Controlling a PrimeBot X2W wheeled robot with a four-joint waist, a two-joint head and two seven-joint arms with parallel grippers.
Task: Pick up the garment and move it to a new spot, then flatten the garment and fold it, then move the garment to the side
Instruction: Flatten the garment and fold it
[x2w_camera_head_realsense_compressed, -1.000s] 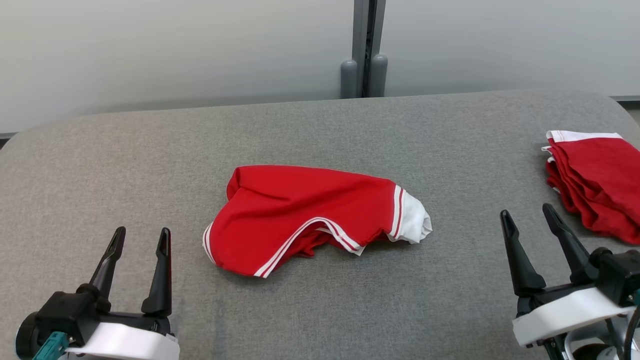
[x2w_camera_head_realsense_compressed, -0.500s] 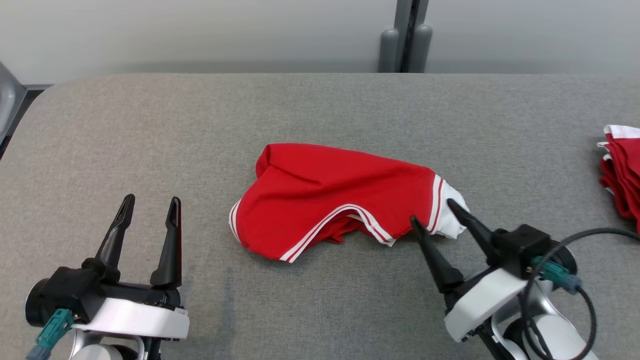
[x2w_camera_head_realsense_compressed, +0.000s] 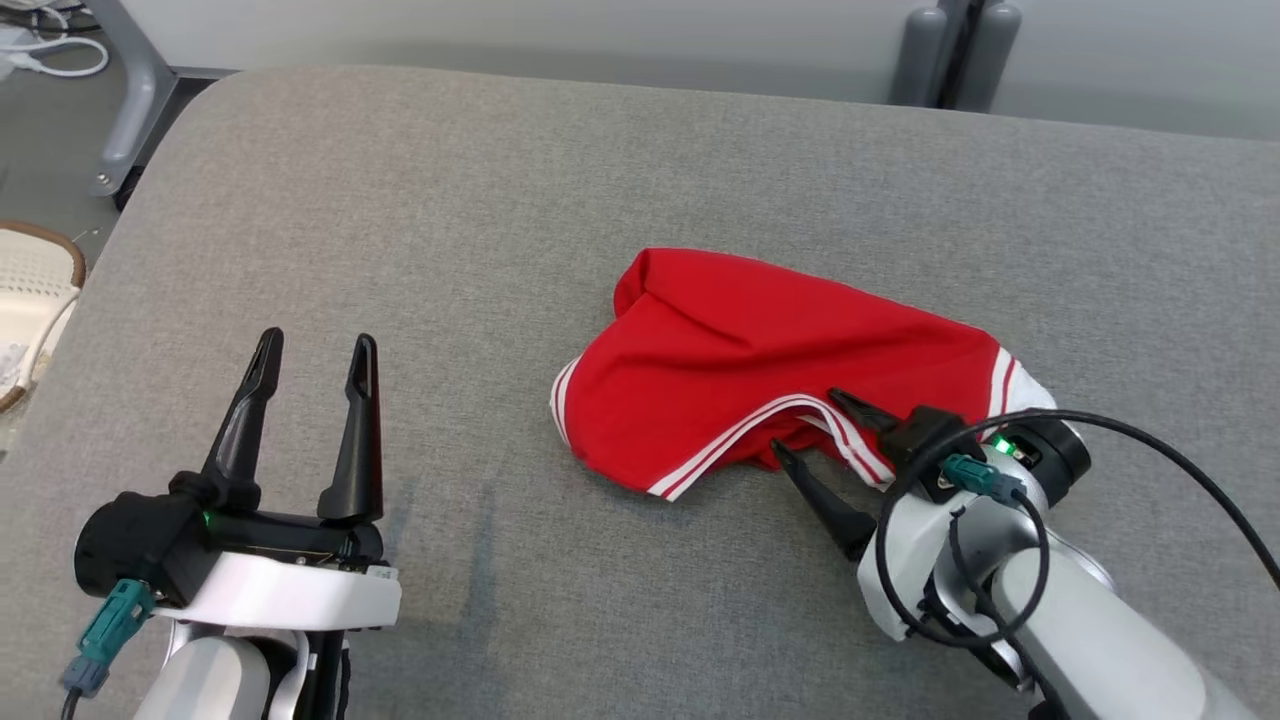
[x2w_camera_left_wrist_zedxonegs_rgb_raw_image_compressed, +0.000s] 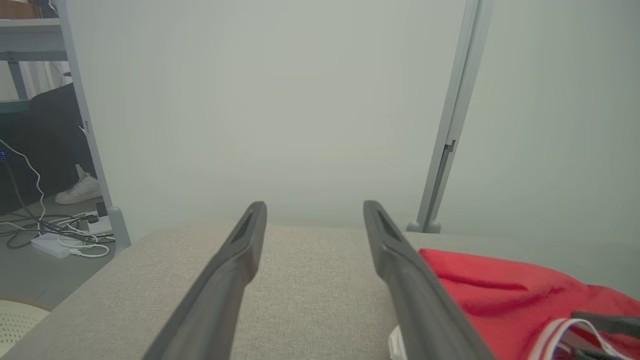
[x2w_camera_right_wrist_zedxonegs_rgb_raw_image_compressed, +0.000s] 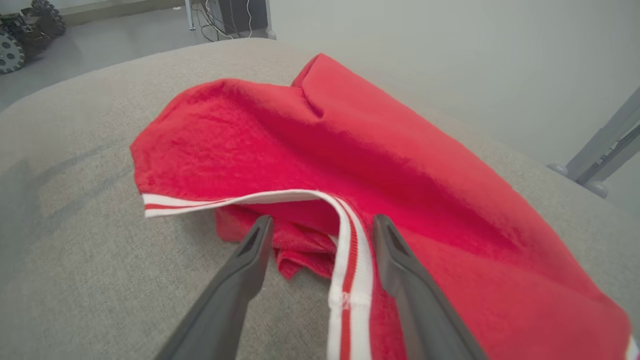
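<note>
Garment (x2w_camera_head_realsense_compressed: 760, 370), red with white stripes, lies crumpled on the grey surface (x2w_camera_head_realsense_compressed: 400, 250). Right jaws stand apart at its near edge, fingers (x2w_camera_right_wrist_zedxonegs_rgb_raw_image_compressed: 250, 260) straddling the striped hem (x2w_camera_right_wrist_zedxonegs_rgb_raw_image_compressed: 350, 250). Left jaws, fingers (x2w_camera_head_realsense_compressed: 355, 430) also apart, hover well to the garment's left.

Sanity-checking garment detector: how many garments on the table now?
1: the red garment on the table, striped hem inside the open right gripper. Others may lie out of frame.

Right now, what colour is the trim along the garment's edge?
White with a thin red stripe, on the red garment; the right wrist view shows it best.
</note>
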